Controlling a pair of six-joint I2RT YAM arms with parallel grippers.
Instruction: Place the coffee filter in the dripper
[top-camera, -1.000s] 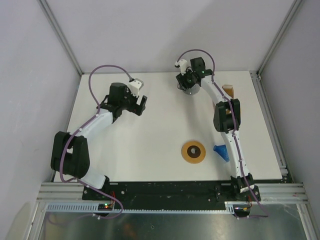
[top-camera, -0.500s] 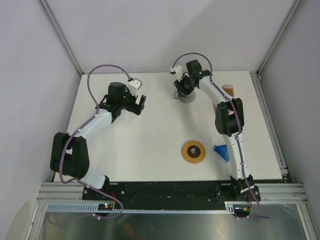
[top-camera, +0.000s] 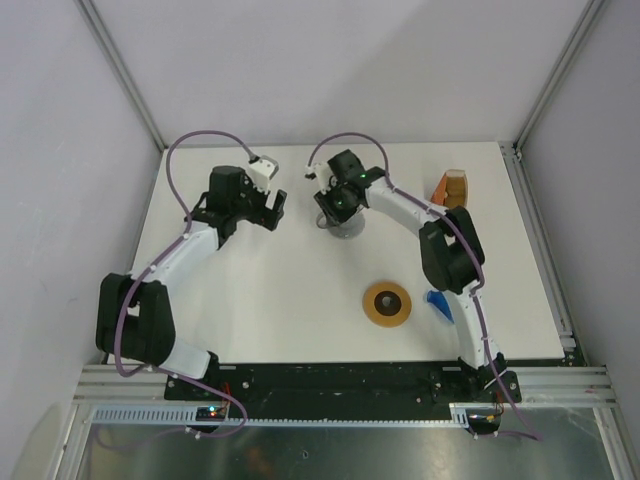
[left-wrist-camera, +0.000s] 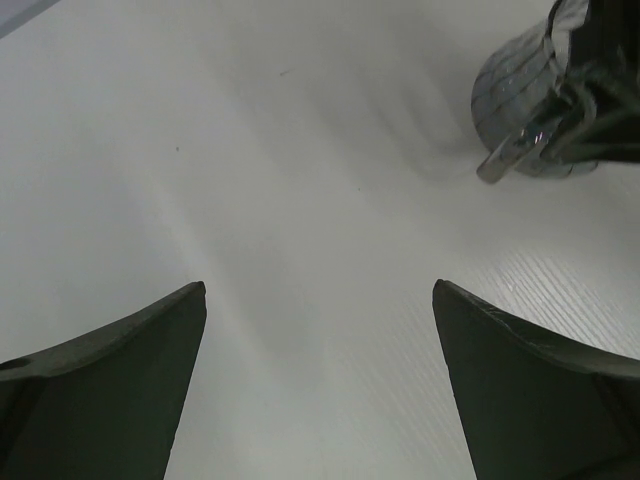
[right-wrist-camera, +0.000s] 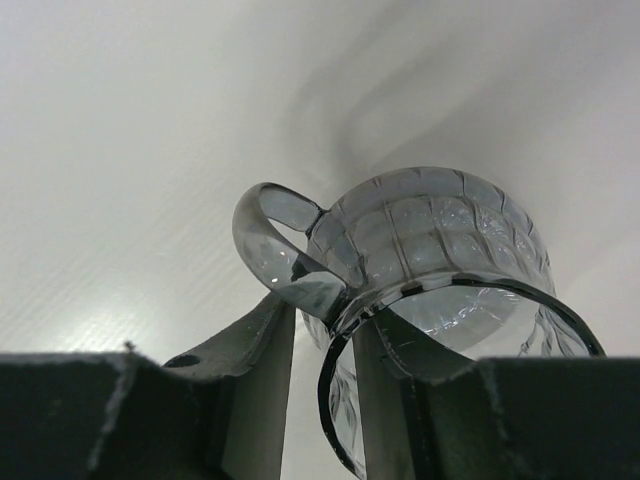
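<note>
The blue ribbed dripper lies on the table at the near right, partly hidden behind my right arm. No single thin coffee filter shows; only an orange-brown stack of filters stands at the far right. My right gripper is shut on the rim of the clear glass jug near the table's middle back. In the right wrist view, one finger is outside and one inside the jug beside its handle. My left gripper is open and empty, left of the jug, its fingertips wide apart.
A flat brown ring with a dark hole lies left of the dripper. Grey walls and metal rails close in the white table at the back and sides. The arm bases stand at the near edge.
My right gripper has carried the glass jug left and nearer, from the back of the table towards the middle. The filter stack is now uncovered. My left gripper shifted slightly left.
</note>
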